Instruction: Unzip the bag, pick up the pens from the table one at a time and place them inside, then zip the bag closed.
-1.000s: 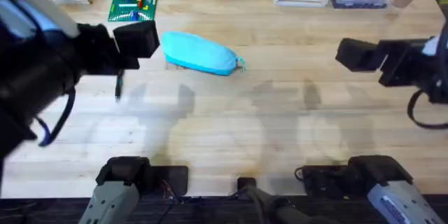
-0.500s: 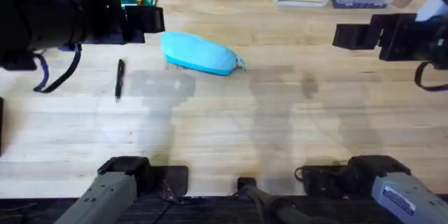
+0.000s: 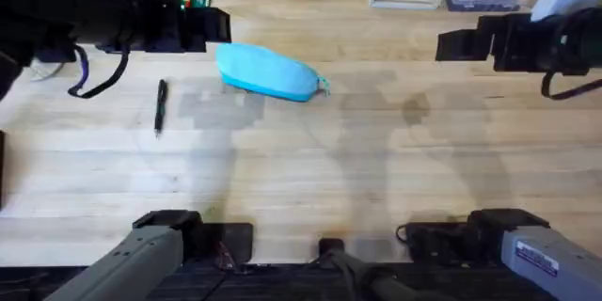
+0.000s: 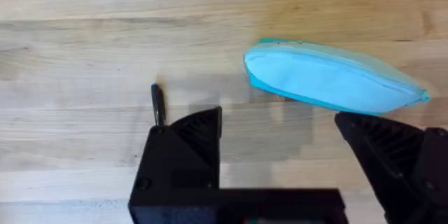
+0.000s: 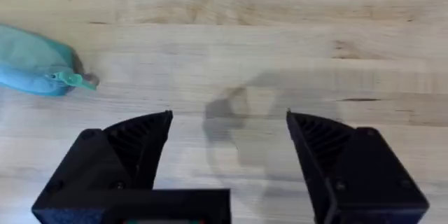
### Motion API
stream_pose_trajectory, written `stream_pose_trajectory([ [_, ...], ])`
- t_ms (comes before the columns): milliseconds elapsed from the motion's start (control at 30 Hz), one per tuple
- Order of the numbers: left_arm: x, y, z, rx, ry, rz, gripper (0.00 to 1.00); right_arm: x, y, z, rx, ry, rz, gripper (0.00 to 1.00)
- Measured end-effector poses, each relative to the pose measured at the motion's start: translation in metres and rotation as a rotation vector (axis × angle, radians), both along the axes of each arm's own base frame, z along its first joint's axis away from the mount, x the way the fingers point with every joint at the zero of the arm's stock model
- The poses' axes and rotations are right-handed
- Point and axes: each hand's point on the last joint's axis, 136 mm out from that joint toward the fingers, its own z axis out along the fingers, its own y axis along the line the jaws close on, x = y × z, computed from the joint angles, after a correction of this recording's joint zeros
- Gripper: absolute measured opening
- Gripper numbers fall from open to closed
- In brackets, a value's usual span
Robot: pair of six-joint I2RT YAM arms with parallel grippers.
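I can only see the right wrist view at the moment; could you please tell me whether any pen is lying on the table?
Observer: Yes, one pen lies on the table, left of the bag in the overhead view and apart from it.
Operator: Thank you. Is the left end effector holding anything?
Observer: No. The left end effector is open and empty, above the table, with the pen past one finger and the bag beyond the other.
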Motion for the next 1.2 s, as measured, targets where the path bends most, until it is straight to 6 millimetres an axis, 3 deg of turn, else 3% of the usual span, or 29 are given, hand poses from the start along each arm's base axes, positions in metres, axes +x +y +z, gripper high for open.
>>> stream_pose_trajectory([
  [333, 0.005, 0.000, -0.014, -0.001, 0.049, 0.000, 0.993, 0.000, 0.000, 0.000, 0.000, 0.000, 0.000, 0.998],
  [1200, 0.005, 0.000, -0.015, -0.001, 0.050, 0.000, 0.992, 0.000, 0.000, 0.000, 0.000, 0.000, 0.000, 0.998],
])
